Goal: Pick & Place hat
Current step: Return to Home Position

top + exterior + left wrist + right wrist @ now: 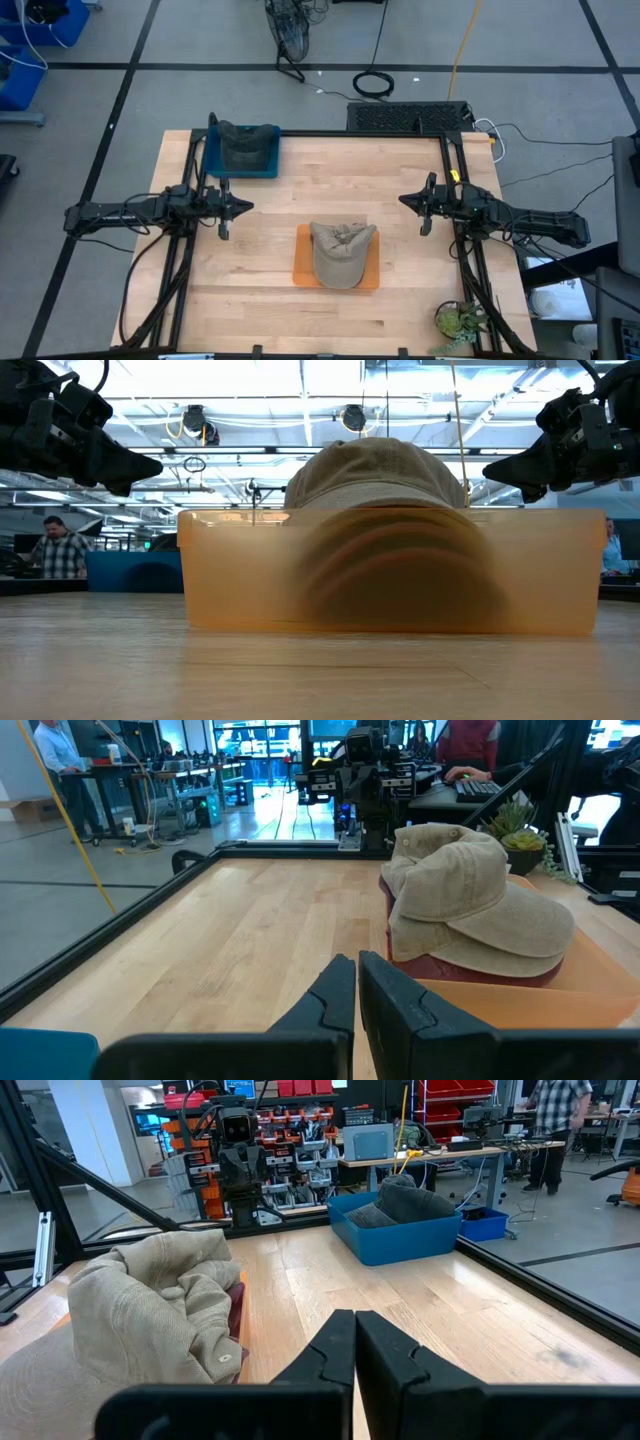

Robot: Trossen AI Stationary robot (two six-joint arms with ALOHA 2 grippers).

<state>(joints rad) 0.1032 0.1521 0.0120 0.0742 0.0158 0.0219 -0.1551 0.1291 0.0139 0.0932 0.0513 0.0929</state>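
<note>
Homing step, by my read: your left hand (pixel 243 207) and right hand (pixel 404 200) hang pressed together, empty, at the bench (pixel 300 200) sides; black cap (pixel 240 143) lies in blue bin (pixel 210 166), tan cap (pixel 342 253) in orange bin (pixel 301 272); next likely needs parking only.

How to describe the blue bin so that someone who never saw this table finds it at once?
Seen from above, the wooden table has one bin near its upper left corner: the blue bin. The orange bin near the middle holds a tan cap; this one holds a dark cap.
</note>
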